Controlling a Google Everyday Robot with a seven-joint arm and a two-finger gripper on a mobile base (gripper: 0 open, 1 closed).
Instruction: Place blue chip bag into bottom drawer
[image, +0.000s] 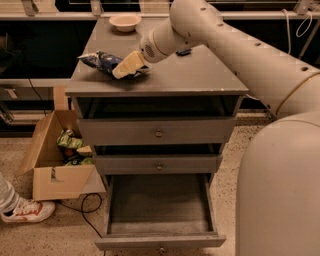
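The blue chip bag (100, 61) lies crumpled and elongated on the counter (195, 75) near its front left corner, dark blue foil with white and pale patches; its printing cannot be read. The arm (235, 45) reaches in from the right and slopes down leftward across the counter. The cream gripper (129, 64) rests against the bag's right end; whether it has closed on the bag cannot be told. The bottom drawer (160, 205) stands pulled out below the two upper drawers (157, 133).

text: none legible | hand (128, 65): at blue chip bag (99, 61) on cabinet top (200, 77)
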